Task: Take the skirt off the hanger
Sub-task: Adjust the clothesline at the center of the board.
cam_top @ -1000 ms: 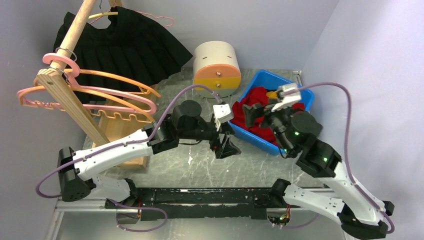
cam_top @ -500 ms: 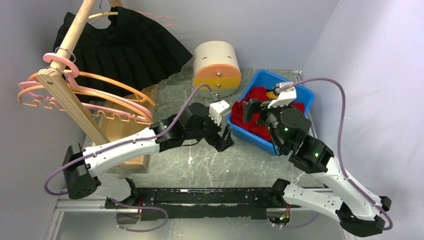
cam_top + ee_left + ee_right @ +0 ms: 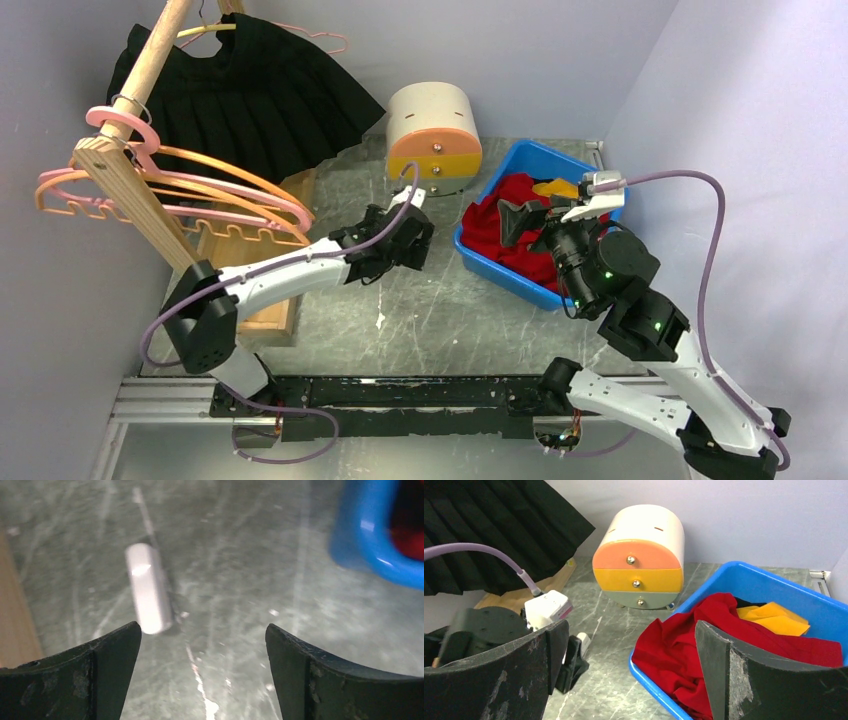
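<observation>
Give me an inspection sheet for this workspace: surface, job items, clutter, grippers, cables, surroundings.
Surface: grey table, scuffed.
Job's things: black skirt on its hanger, hung from the wooden rack.
Clutter: blue bin holding red cloth; drawers; spare hangers on the rack.
Grippers: left gripper open, empty; right gripper open, empty.
Cables: purple cables loop from both wrists.
Surroundings: lilac walls.

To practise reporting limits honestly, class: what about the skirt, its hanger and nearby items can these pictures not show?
Top view: how the hanger hooks on; the wooden pole and the top edge hide it.
Right wrist view: the skirt is cut by the left and top edges.
Left wrist view: a white object, too blurred to identify.
Right wrist view: a black item in the blue bin, mostly hidden by the red cloth.
</observation>
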{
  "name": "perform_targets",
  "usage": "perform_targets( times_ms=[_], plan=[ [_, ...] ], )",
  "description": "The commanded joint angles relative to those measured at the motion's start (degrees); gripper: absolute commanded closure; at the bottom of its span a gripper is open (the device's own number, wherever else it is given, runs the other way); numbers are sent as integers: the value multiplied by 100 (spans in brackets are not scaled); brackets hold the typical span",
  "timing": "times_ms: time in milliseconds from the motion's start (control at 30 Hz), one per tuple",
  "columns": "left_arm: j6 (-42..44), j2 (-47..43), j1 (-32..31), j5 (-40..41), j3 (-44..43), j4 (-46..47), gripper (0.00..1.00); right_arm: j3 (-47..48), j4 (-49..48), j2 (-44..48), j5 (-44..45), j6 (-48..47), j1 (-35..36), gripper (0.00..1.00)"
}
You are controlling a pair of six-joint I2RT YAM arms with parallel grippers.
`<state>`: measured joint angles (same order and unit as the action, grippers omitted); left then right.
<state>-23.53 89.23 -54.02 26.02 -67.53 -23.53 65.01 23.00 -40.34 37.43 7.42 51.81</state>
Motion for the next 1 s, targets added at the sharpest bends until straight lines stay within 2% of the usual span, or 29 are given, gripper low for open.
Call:
perform_targets(
  times_ms=[0,100,267,433,567,833,967],
  plan=[
    [143,306,503,1344,159,404,1,18,-29,58,-81,132,-4,0],
    [363,606,965,1281,-28,348,2,-6,16,89,-131,213,-3,0],
    [588,919,1535,1282,117,918,2,-68,90,200,-204,380,-5,0],
    [681,1000,1978,1349,435,1506,3,-77,157,322,-339,486,-7,0],
    [817,981,2596,1155,557,1740,3,-102,212,436,-337,515,-4,0],
    [1168,1293,3457,-297,-52,1294,0,-52,296,501,-343,486,0,0],
    [1321,1475,3700,-526,-185,1389,1,-92,263,556,-350,484,1,0]
  ],
)
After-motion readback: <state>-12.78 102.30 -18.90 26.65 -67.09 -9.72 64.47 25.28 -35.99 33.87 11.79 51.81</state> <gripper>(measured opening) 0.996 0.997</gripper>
